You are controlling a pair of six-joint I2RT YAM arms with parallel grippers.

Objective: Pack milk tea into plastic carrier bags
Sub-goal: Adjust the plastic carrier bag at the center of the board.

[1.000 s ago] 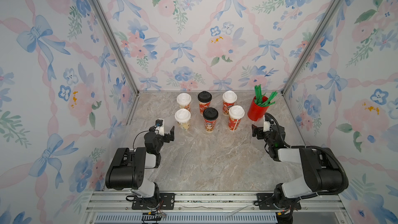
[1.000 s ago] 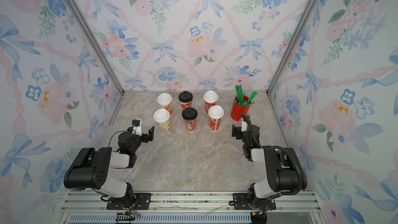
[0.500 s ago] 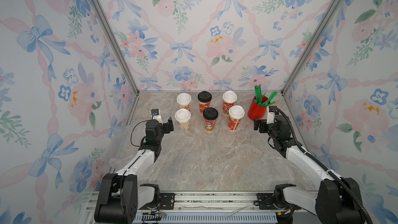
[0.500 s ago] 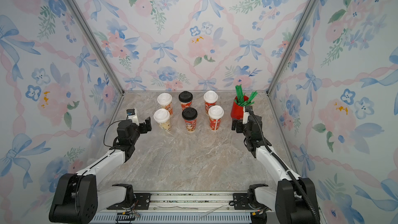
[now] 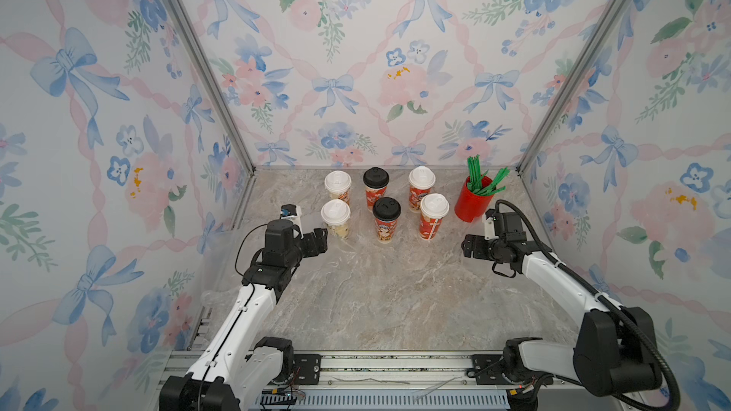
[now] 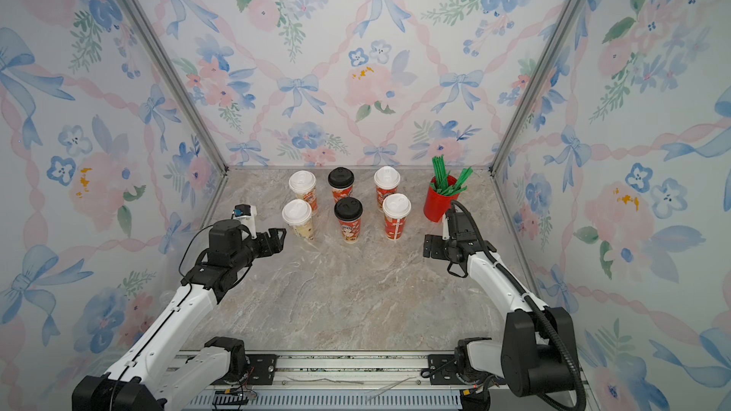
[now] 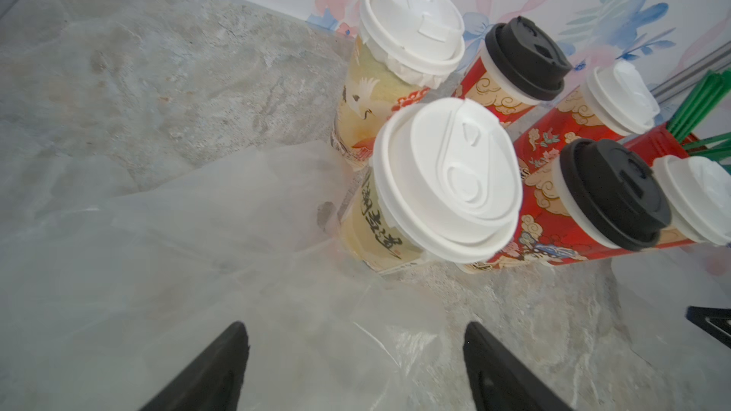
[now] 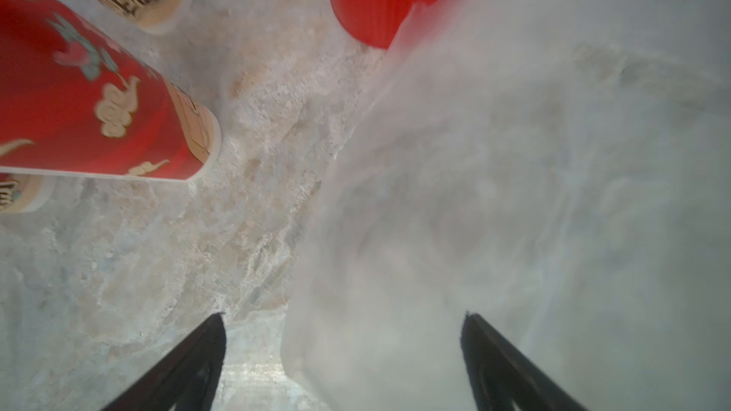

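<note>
left gripper [image 5: 321,239] jaws apart, holding nothing, well above clear plastic carrier bag [image 7: 190,231]. nearest cream milk tea cup [image 5: 335,218] sits just right of it, mid-frame in both top views. right gripper [image 5: 468,245] jaws apart, empty, second bag [image 8: 514,191] under it. red cups [image 5: 434,217] to its upper left.

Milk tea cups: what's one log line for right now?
left gripper: open, above clear bag | right gripper: open, above second clear bag | milk tea cups: six upright, unbagged

Thin translucent plastic bag [image 7: 197,231] lies on matt stone-look tabletop [image 5: 375,302].
</note>
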